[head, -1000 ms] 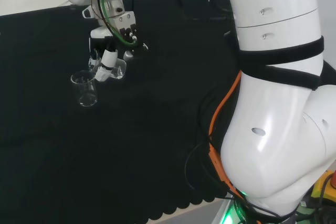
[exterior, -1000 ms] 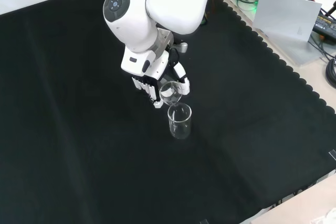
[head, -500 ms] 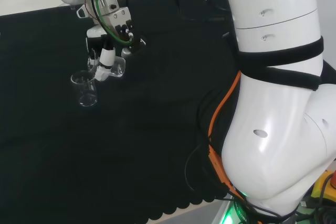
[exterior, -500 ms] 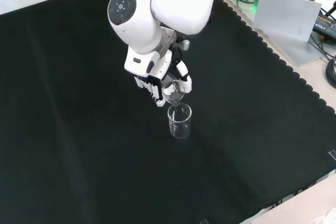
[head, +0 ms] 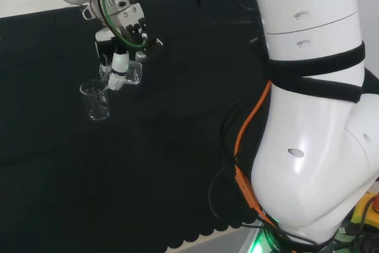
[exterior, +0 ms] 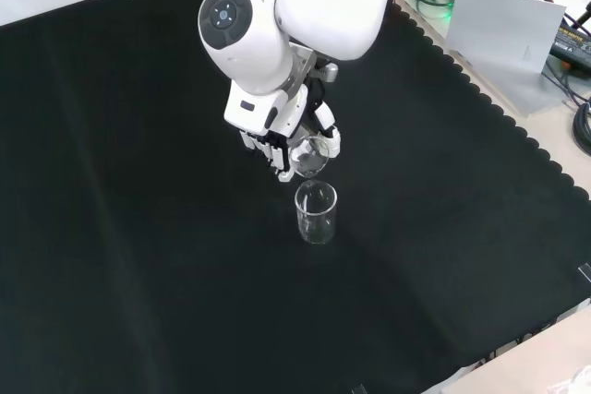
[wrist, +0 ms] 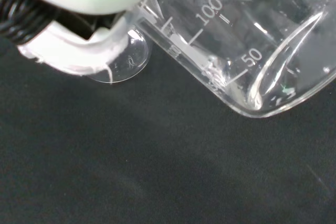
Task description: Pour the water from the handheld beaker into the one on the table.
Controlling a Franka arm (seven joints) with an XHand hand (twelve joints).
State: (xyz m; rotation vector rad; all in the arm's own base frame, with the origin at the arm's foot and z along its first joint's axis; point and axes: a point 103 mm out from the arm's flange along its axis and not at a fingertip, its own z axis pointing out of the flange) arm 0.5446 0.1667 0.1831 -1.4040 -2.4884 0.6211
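Fingers of the hand grip a tilted beaker just above the standing beaker. Pouring seems underway or done; next it probably needs righting.

2 clear beakers, 1 hand, 1 black cloth.

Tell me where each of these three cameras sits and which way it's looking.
Head view: behind and above the arm's base, looking over the white arm links at the cloth, the robot hand and the table beaker.
Front view: opposite, looking down; a capped link stands above the robot hand.
Wrist view: by the palm, close on the handheld beaker, tilted; a blurred white hand part shows.
Shared: head and front both show both beakers.
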